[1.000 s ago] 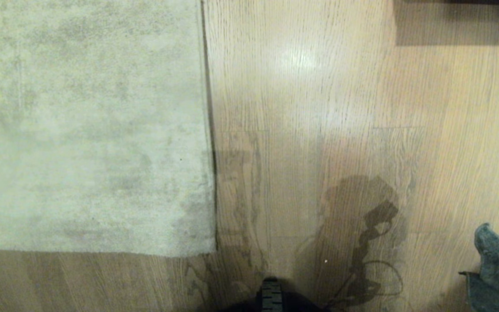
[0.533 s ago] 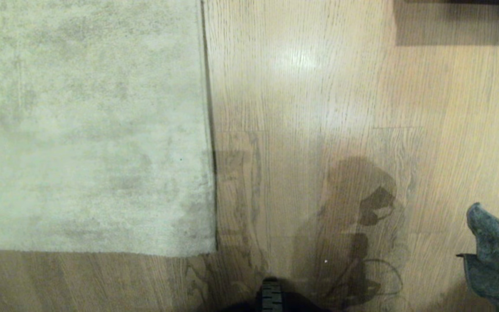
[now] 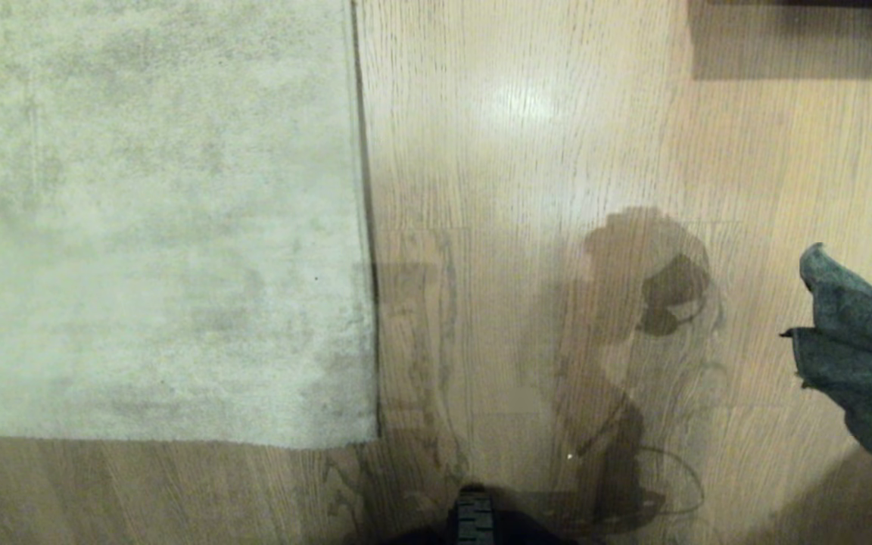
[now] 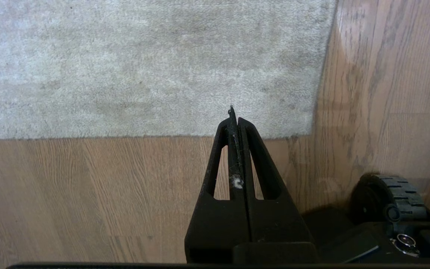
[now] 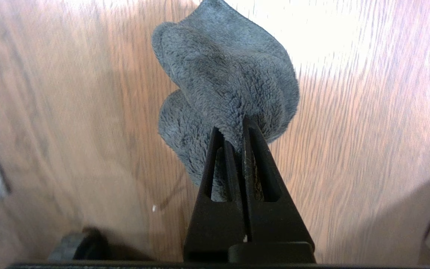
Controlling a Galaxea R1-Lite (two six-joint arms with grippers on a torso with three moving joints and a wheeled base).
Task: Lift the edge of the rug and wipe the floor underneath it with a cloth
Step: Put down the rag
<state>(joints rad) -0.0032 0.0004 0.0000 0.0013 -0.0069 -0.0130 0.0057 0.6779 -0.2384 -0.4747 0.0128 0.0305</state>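
Rug flat on floor, filling left of head view. Rug edge straight, flush to planks, square corner nearest robot base. Left gripper short of the rug's near edge, left of that corner, fingers pressed together, holding nothing, lint on inner faces. Wheel just right of rug corner. Arm shadow on planks right of rug. Cloth well right of rug edge, clear of floor. Right gripper clamped tight on cloth fold, rest bunched beyond fingertips.

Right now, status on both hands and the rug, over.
Right hand shut on cloth, above bare floor. Left hand shut, empty, near rug corner. Rug edge flat, unlifted. Nothing in the way.
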